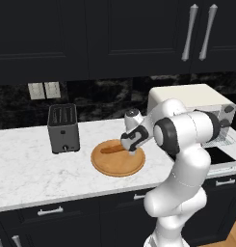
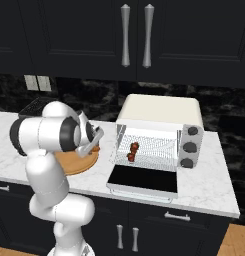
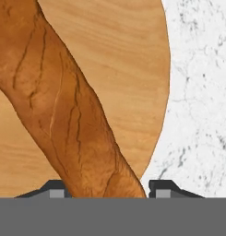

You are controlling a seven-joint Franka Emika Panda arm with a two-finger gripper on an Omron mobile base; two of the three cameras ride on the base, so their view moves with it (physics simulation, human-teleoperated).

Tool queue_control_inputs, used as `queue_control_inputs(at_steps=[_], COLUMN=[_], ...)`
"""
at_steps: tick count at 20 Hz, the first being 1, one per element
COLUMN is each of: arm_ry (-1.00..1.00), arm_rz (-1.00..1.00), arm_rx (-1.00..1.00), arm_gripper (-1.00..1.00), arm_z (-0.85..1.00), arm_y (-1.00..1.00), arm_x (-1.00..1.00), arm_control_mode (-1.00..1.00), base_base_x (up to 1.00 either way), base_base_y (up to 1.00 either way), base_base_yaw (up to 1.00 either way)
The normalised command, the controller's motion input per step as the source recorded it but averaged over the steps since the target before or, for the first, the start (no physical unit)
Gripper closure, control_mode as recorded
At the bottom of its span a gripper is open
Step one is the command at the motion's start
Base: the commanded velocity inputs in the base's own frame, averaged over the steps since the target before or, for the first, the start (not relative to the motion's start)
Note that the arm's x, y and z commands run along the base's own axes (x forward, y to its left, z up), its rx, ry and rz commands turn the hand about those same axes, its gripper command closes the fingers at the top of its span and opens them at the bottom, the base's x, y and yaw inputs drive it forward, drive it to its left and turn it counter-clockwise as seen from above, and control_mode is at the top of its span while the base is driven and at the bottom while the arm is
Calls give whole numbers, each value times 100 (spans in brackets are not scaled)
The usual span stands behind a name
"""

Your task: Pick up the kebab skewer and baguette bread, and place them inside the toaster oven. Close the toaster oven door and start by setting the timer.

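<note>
The baguette bread (image 3: 63, 115) lies slantwise on the round wooden board (image 3: 133, 60), seen also as an orange-brown stick (image 1: 110, 149). My gripper (image 3: 110, 186) is low over the board (image 1: 117, 168), open, one fingertip (image 3: 56, 186) on each side of the loaf's near end. The toaster oven (image 2: 159, 111) stands to the right with its door (image 2: 144, 179) folded down flat. The kebab skewer (image 2: 132, 150) rests on the wire rack inside.
A black slot toaster (image 1: 63, 128) stands left of the board. Three knobs (image 2: 190, 147) run down the oven's right side. White marble counter (image 1: 28, 169) lies around the board. Dark cabinets hang above.
</note>
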Motion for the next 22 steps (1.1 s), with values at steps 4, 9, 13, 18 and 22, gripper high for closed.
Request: queue_control_inputs(at_steps=[4, 9, 13, 18, 22], arm_ry=[-2, -7, -3, -1, -1], arm_rz=[1, 1, -1, -8, -11], arm_rx=[0, 5, 10, 2, 0], arm_gripper=[100, 100, 100, 100, 100], arm_z=[15, 62, 63, 63, 72], arm_y=[-24, -29, -8, 0, -3], arm_x=[-49, -96, -94, -59, -30], arm_control_mode=[-100, -100, -100, -100, -100], base_base_x=[0, 0, 0, 0, 0], base_base_y=[0, 0, 0, 0, 0], base_base_yaw=[0, 0, 0, 0, 0])
